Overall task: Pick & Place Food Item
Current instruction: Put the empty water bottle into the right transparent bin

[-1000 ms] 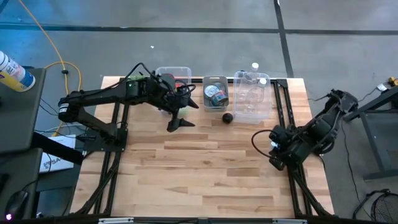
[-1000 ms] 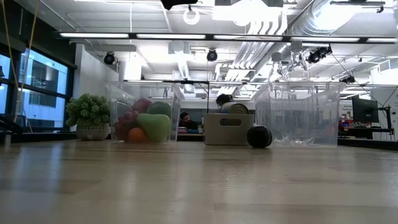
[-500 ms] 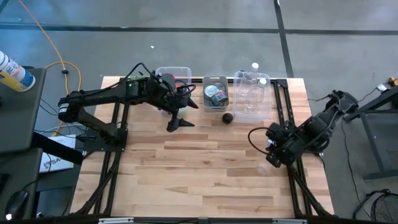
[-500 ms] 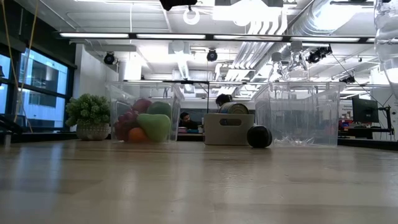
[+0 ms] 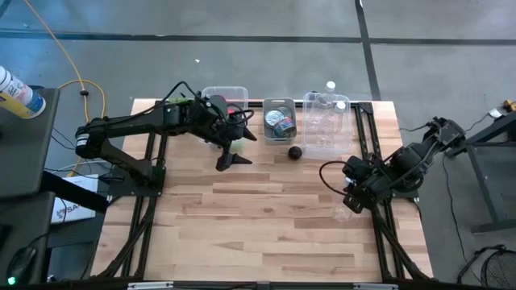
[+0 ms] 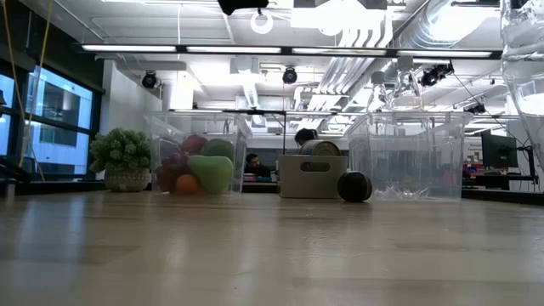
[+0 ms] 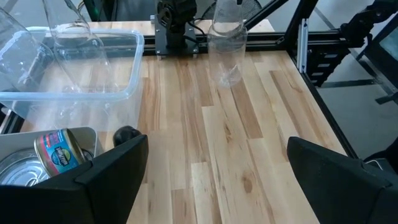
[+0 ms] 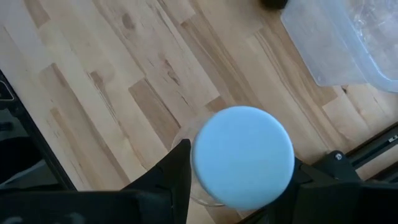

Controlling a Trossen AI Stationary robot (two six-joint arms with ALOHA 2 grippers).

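R gripper [image 5: 348, 201] at approx 4 o'clock of the bench [image 5: 266, 234], near its edge. Jaws partly closed on a clear plastic bottle [image 8: 242, 163] w/ pale blue cap; in R wrist view a finger sits on each side of the cap, bottle hanging cap-up over the wood. Same bottle shows in L wrist view [image 7: 227, 43] and at the edge of low view [image 6: 525, 51], clear of the bench surface.

L gripper [image 5: 230, 157] at approx 11 o'clock, just in front of the fruit bin [image 5: 226, 97]. Jaws wide apart, nothing held; both dark fingers [image 7: 112, 171] splayed in L wrist view.

Back row, 12 o'clock side:
- fruit bin w/ green, red, orange pieces [image 6: 204, 170]
- grey can tray [image 5: 280, 121] w/ tin can [image 7: 59, 152]
- clear bin [image 5: 326, 125] holding more clear bottles, approx 1 o'clock

Small dark round item [image 5: 295, 151] loose on the bench, just in front of the gap between can tray and clear bin, touching neither as far as I can tell.

Person seen far back in low view [image 6: 252, 161].
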